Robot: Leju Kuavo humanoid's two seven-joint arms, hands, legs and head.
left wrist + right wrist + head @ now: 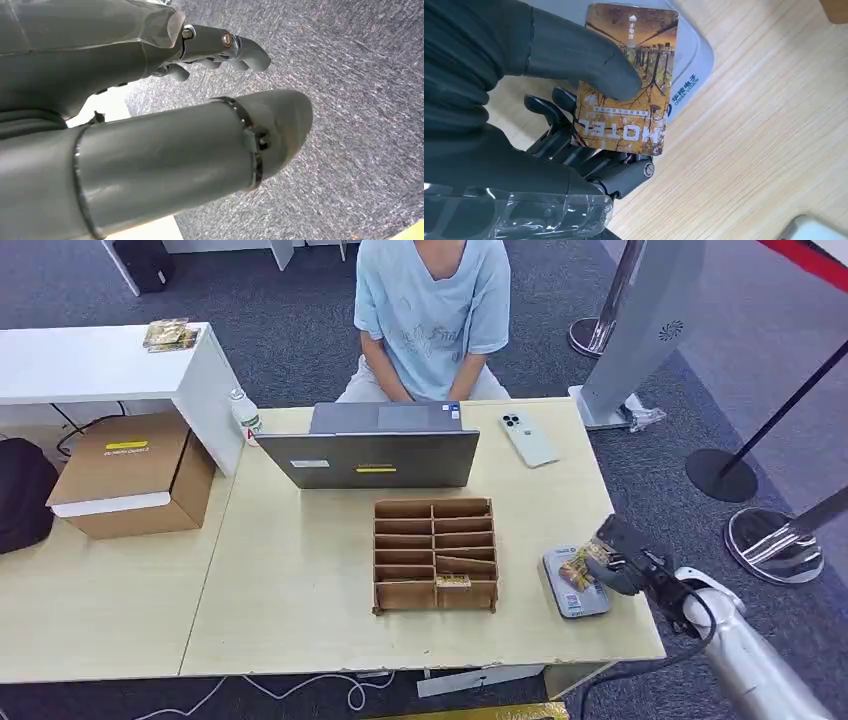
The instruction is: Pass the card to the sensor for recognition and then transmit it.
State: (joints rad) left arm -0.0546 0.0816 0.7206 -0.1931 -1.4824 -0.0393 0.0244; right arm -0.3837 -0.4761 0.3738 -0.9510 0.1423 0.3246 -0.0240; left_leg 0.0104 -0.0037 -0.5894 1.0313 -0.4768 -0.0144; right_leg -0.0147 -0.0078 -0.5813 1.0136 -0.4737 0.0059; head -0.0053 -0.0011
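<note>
My right hand [622, 558] pinches an orange-brown hotel card [626, 75] between thumb and fingers. In the head view the card [577, 568] hangs just over the grey card sensor [574, 598], which lies flat near the table's right front edge. The right wrist view shows the sensor [696, 62] under and behind the card, with my right hand [574, 120] gripping the card's lower part. My left hand [215, 90] hangs above grey carpet, its fingers apart and nothing in them.
A brown divided organizer [435, 553] with a card [453, 581] in a front slot stands mid-table. Behind it are a laptop [378, 447], a white phone [528, 438] and a seated person [432, 310]. A cardboard box [133, 472] is at left.
</note>
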